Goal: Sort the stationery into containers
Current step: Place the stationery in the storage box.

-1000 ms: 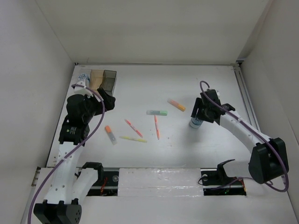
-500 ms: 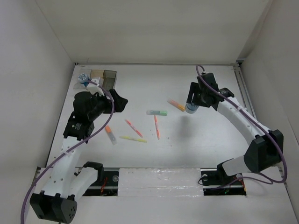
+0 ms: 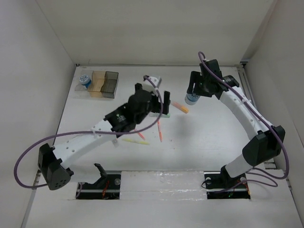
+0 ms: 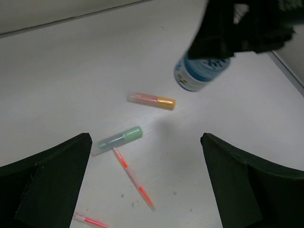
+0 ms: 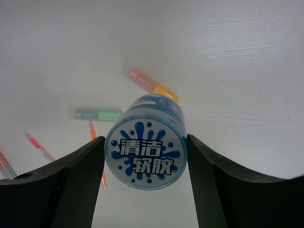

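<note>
One blue tub [image 3: 85, 80] sits in the bins [image 3: 99, 86]; my right pincer [image 5: 144, 142] clamps a second tub [image 5: 145, 161] above the counter [image 3: 209, 137], left pincer [image 4: 145, 137] gaping empty, pens [image 4: 134, 180] and markers [image 4: 152, 100] unsorted below, so I judge the sort barely begun.

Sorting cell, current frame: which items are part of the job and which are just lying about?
Job: blue tub in right gripper; second blue tub by the bins; three bins; green highlighter; orange marker; red pen; yellow pen.
Just there: purple cables; front rail.
</note>
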Robot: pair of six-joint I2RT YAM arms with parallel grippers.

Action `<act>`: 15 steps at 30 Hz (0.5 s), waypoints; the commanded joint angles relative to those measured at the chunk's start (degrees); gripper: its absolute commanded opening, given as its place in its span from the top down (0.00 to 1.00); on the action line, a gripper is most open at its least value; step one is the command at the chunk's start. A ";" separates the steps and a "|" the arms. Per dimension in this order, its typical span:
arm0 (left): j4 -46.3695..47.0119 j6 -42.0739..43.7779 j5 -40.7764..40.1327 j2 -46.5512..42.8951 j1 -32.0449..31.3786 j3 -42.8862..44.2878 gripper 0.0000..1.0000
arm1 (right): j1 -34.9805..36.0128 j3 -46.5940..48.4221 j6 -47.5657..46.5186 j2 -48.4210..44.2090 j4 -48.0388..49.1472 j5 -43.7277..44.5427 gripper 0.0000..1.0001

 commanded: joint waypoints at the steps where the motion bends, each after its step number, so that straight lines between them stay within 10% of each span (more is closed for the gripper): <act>1: 15.02 6.15 -14.07 -0.16 -8.06 -4.76 0.00 | -0.49 4.58 -1.55 0.02 -1.57 -2.18 1.00; 15: 59.15 24.79 -9.50 -3.67 -13.35 -32.63 0.00 | 1.79 -2.62 -0.85 -8.77 1.95 -13.17 1.00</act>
